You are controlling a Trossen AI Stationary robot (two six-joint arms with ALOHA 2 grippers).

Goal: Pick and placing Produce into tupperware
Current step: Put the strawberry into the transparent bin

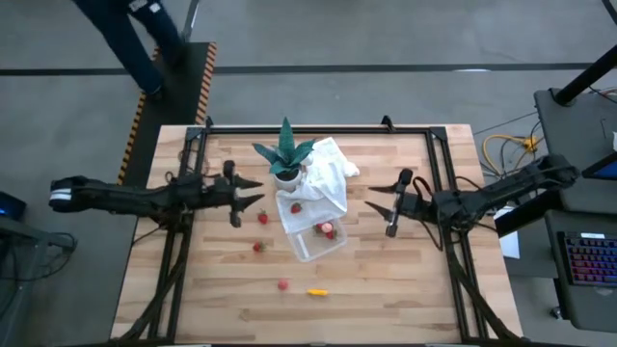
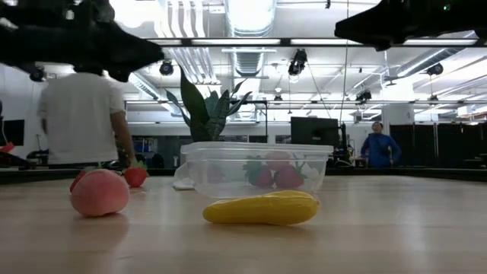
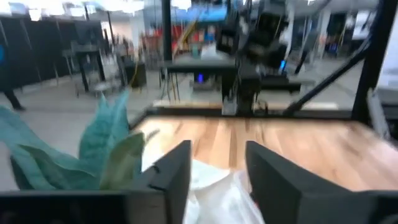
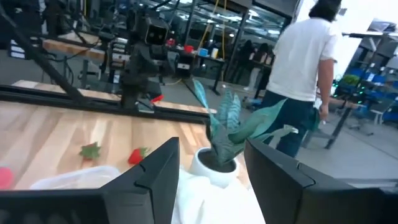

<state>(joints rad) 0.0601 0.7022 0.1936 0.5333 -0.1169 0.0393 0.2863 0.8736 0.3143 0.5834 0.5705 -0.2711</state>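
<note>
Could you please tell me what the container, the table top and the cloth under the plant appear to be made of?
The tupperware looks like clear, glossy plastic: the strawberries inside show through its wall. The table top appears to be pale wood planks with a smooth finish; grain lines and plank seams are visible. The white cloth seems soft woven fabric, since it lies in rumpled folds; which fibre cannot be told.

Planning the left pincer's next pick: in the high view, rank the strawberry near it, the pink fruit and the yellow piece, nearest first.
From the left pincer:
1. Strawberry, just below its tips.
2. Pink fruit, lower on the table.
3. Yellow piece, lowest and rightmost.
</note>
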